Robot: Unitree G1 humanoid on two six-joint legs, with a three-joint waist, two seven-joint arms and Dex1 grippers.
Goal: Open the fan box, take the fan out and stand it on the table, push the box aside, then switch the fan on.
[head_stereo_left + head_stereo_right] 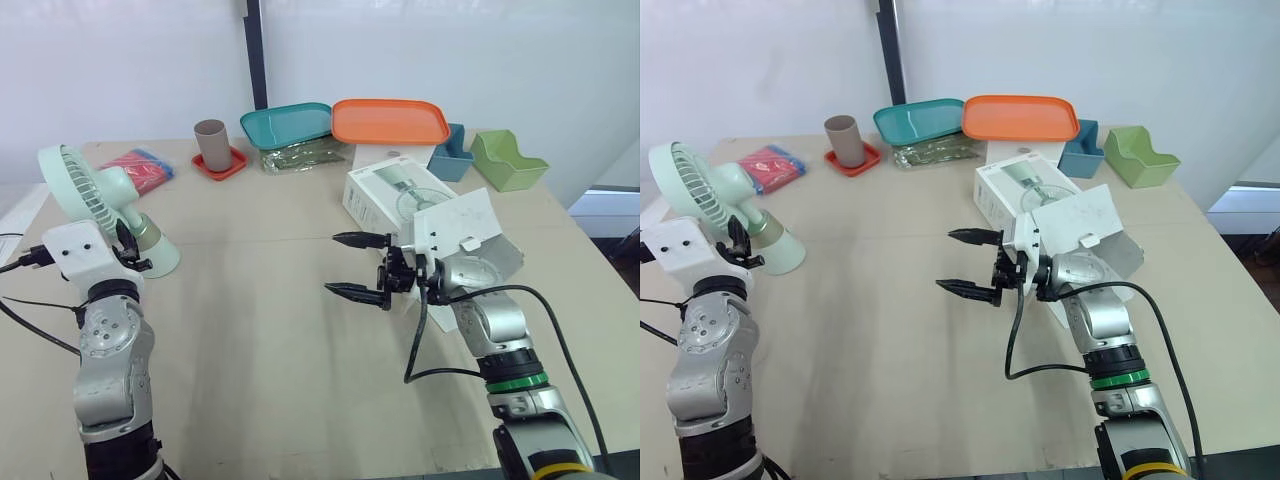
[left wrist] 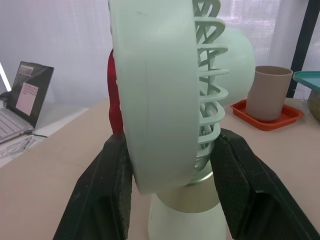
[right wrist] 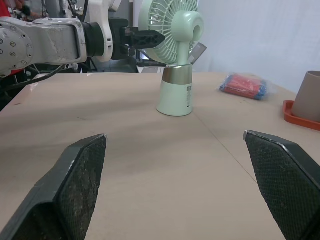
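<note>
At the left of the frame the fan (image 1: 110, 195) is out of its package and stands upright on its own foot on the table (image 1: 260, 330), near the left edge. The left gripper (image 1: 128, 250) is at the fan's head. In the left wrist view its two black fingers (image 2: 107, 190) stand one on each side of the round guard and seem to press on it, so I judge that it holds the fan.

In the middle of the frame, the right gripper (image 1: 332, 263) hovers over bare table. Its jaws are spread wide and there is nothing between them.

Just behind it, at centre right, the box (image 1: 395, 190) lies on its side with a white flap (image 1: 455, 225) hanging open.

I think opening the box and standing the fan up are done. The box lies close to the working area, so pushing it aside is probably not yet done. I cannot tell whether the blades turn, and I believe the switch is not yet pressed.
</note>
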